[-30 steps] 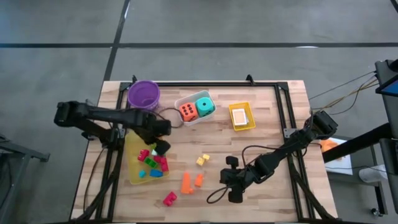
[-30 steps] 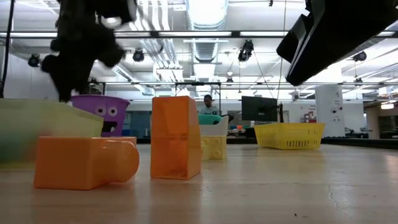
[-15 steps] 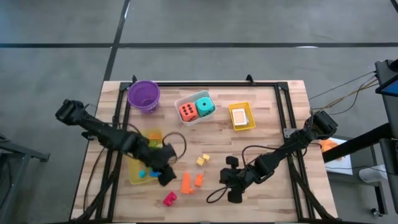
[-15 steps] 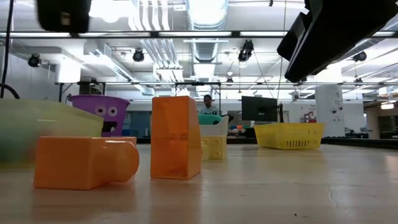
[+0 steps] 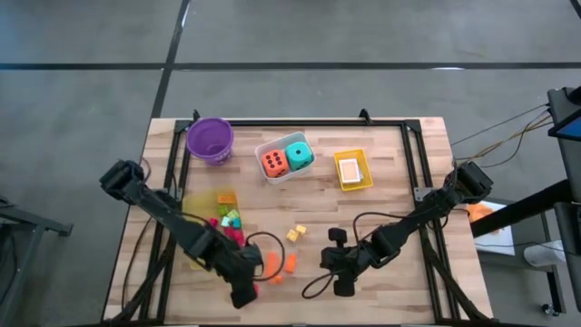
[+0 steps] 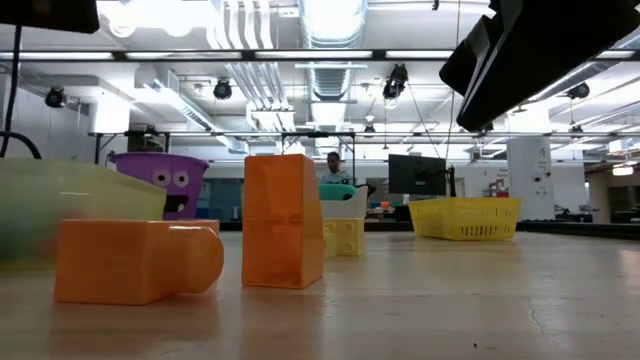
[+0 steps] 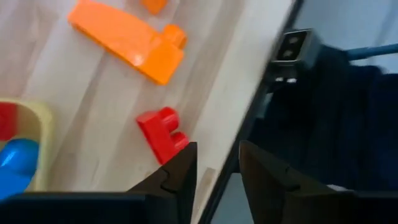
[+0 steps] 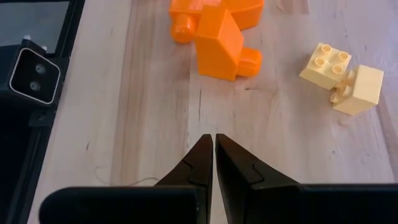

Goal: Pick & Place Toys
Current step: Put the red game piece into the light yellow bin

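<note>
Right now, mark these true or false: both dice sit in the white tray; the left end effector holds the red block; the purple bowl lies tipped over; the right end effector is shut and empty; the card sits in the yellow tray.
1. Both dice sit in the white tray. True.
2. The left end effector holds the red block. False: it is open, the block lying on the table.
3. The purple bowl lies tipped over. False: it stands upright.
4. The right end effector is shut and empty. True.
5. The card sits in the yellow tray. True.
</note>
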{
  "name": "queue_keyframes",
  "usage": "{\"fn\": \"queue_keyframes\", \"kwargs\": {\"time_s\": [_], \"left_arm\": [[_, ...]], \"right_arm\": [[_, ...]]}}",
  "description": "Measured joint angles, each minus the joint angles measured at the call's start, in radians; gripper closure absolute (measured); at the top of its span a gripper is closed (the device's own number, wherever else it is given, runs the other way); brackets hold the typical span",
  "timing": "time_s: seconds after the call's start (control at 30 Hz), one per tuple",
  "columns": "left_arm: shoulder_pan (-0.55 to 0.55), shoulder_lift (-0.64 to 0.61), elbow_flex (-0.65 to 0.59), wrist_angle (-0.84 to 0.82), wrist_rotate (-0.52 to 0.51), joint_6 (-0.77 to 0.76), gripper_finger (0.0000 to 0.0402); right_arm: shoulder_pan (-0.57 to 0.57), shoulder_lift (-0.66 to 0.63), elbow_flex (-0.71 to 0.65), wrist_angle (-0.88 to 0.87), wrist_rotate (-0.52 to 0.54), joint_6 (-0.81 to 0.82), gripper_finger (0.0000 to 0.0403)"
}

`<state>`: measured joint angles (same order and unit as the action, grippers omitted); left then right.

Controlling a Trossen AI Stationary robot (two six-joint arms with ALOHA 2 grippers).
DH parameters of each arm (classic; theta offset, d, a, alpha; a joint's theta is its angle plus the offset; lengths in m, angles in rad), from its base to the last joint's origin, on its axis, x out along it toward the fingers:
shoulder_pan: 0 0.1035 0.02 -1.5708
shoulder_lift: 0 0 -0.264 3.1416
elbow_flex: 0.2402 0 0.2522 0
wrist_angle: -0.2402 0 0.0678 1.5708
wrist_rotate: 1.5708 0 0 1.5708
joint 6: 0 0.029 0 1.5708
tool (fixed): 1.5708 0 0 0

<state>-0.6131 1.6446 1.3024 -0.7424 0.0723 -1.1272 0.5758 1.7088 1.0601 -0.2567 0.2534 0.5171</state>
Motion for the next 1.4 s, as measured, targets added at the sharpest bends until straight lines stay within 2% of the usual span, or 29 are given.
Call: {"fn": "queue_keyframes", "kwargs": {"time_s": [0.13, 0.33, 0.57, 0.83, 0.93, 1.03, 1.23, 1.4], "left_arm": [[-0.001, 0.083, 0.119, -0.131, -0.001, -0.001, 0.0292], [-0.008, 0.172, 0.211, -0.153, -0.001, 0.026, 0.0293], [-0.020, 0.197, 0.168, -0.153, 0.004, 0.079, 0.0293], [-0.017, 0.197, 0.059, -0.132, 0.059, -0.059, 0.0290], [-0.017, 0.197, 0.023, -0.086, 0.111, -0.082, 0.0270], [-0.017, 0.197, -0.001, -0.024, 0.141, -0.102, 0.0230], [-0.017, 0.197, -0.006, 0.039, 0.141, -0.123, 0.0151], [-0.016, 0.197, -0.007, 0.009, 0.099, -0.207, 0.0127]], "right_arm": [[0.000, 0.000, 0.007, -0.001, -0.001, -0.009, 0.0384], [0.000, 0.000, 0.015, 0.000, -0.003, -0.044, 0.0384], [0.000, 0.000, 0.015, 0.000, -0.024, -0.069, 0.0384], [-0.010, 0.000, 0.015, 0.001, -0.026, -0.077, 0.0384], [-0.013, 0.000, 0.015, 0.001, -0.026, -0.079, 0.0384], [-0.014, 0.000, 0.015, 0.001, -0.026, -0.079, 0.0384], [-0.014, 0.000, 0.015, 0.002, -0.026, -0.080, 0.0384], [-0.014, 0.000, 0.015, 0.002, -0.026, -0.084, 0.0384]]}}
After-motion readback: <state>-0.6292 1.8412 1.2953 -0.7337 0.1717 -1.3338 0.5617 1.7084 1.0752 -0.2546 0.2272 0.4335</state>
